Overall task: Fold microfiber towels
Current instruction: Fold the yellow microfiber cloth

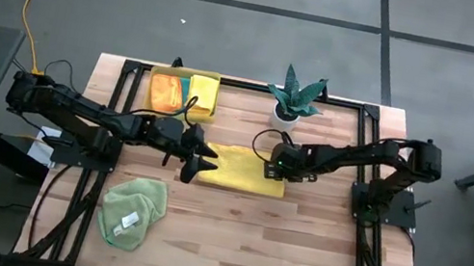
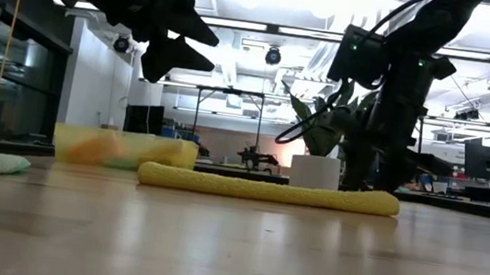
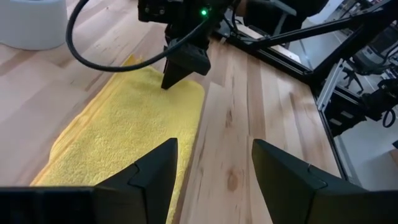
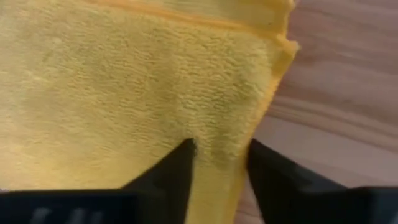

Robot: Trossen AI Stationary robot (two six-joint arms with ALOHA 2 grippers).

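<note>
While flat, yellow towel (image 1: 245, 171) long axis left-to-right across table (image 1: 294, 251).

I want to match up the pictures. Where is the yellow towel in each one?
High view: yellow towel lies mid-table, between both arms.
Low view: a long flat strip across the middle.
Left wrist view: it stretches away toward the other arm.
Right wrist view: it nearly fills the picture.
Shared landmark: the right pincer at the towel's edge.
</note>
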